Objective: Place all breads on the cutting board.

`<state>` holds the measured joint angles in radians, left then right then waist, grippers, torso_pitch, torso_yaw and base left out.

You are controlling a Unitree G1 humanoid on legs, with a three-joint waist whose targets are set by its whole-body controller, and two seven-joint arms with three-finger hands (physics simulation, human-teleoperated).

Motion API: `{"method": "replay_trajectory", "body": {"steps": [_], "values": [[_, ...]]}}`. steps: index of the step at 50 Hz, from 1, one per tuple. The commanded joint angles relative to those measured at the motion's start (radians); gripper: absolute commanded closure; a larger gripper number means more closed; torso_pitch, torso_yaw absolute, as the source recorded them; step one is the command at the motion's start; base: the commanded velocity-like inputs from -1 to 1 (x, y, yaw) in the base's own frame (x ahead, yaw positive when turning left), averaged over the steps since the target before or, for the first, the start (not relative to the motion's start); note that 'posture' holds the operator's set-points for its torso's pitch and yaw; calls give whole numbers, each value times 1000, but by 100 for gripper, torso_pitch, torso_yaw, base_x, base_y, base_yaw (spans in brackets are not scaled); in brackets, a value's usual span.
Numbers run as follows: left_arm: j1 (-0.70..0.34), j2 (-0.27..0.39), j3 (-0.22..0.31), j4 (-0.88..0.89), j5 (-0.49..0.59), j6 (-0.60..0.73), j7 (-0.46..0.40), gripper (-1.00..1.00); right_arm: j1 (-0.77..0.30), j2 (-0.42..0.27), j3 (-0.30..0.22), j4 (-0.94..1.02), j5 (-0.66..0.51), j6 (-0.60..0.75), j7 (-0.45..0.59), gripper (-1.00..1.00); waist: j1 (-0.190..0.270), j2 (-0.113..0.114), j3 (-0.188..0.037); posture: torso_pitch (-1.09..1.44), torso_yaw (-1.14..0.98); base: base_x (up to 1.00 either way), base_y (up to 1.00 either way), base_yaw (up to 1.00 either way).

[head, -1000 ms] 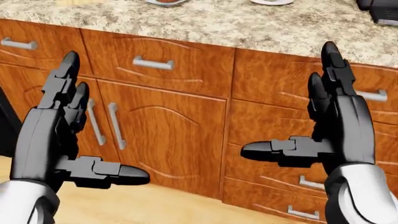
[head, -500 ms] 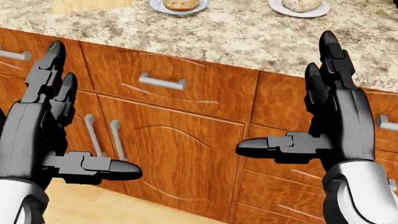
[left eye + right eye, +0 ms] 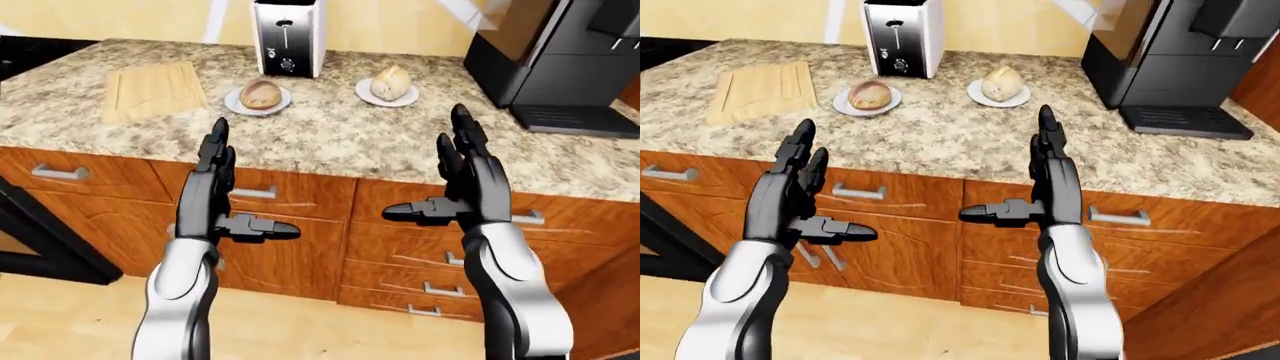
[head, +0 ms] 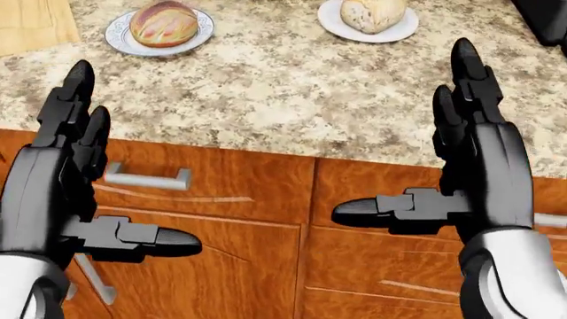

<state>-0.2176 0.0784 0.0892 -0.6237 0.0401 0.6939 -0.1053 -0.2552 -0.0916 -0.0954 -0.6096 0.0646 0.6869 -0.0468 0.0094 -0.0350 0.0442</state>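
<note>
Standing short of the bench (image 3: 330, 139), nothing is done yet; both breads sit on plates, the brown bun (image 3: 259, 93) left, the pale roll (image 3: 391, 82) right; the cutting board (image 3: 152, 90), far left, lies bare; left hand (image 3: 212, 196) and right hand (image 3: 470, 187) have fingers spread, empty.

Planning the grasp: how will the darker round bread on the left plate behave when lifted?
The darker bread is domed and rounded, so it may roll if nudged. It sits loose on a small plate, which could slide on the counter. It looks light and probably soft under a firm squeeze.
</note>
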Motion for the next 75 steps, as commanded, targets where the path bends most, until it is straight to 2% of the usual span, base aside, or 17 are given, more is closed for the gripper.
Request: {"method": "replay_trajectory", "body": {"steps": [1,8,11,18,22,23,25,31,35,36,38,45,48,49,53,57,75], "values": [[-32,11,0,-50,-4,-16,0,-100,-19,-1,-10,-36,-11,-17,-1,-100,4,0,-32,0,0,8,-9,0],[-40,17,5,-64,-4,-3,-1,-100,-28,-1,-6,-33,-29,-16,8,-100,-8,105,-37,0,0,8,-5,0],[-44,20,10,-62,-8,-4,-2,-100,-35,0,-5,-31,-33,-14,10,-100,-5,100,-42,0,0,11,0,0],[-43,19,4,-62,-5,-5,-1,-100,-34,2,-7,-28,-35,-20,14,-100,10,40,-10,0,0,37,0,0],[-50,20,6,-66,-5,4,-2,-100,-38,3,-6,-26,-36,-18,14,-100,10,-48,-28,0,0,42,0,0],[-51,20,7,-66,-6,5,-1,-100,-39,2,-5,-30,-37,-14,13,-100,2,-10,-18,0,0,41,0,0],[-52,21,9,-69,-8,8,-2,-100,-40,2,-6,-35,-37,-10,13,-100,-1,-29,-17,0,0,41,0,0],[-59,26,19,-65,-15,5,-3,-100,-39,3,-2,-37,-45,-8,9,-100,-19,27,-7,0,0,41,0,0],[-59,29,23,-78,-22,14,-4,-100,-33,3,-6,-39,-46,-12,11,-100,-19,124,-43,0,0,38,0,0],[-66,32,26,-92,-25,30,-3,-100,-37,0,-11,-49,-45,0,11,-100,-10,86,-21,0,0,34,0,0],[-68,34,24,-114,-27,47,-2,-100,-38,-1,-15,-61,-42,8,12,-100,-6,108,-12,0,0,31,0,0],[-66,35,28,-124,-32,49,-2,-100,-35,1,-19,-76,-30,18,3,-100,6,51,-18,0,0,17,0,0],[-61,38,36,-156,-39,67,-3,-100,-37,-2,-15,-86,-31,28,2,-100,5,-26,-30,0,0,0,0,0],[-60,39,38,-168,-41,76,-3,-100,-40,-3,-16,-91,-31,34,1,-100,9,20,-24,0,0,0,0,0],[-57,45,50,-206,-52,102,-4,-100,-43,-5,-14,-111,-33,52,3,-100,0,3,-26,0,0,0,0,0],[-50,52,70,-259,-69,136,-7,-100,-55,-10,-14,-158,-40,100,3,-100,-5,55,-15,0,0,0,0,0],[-43,74,115,-315,-114,170,-1,-100,-197,-68,-38,-264,-63,352,2,-100,4,30,-30,0,0,0,0,0]]}}
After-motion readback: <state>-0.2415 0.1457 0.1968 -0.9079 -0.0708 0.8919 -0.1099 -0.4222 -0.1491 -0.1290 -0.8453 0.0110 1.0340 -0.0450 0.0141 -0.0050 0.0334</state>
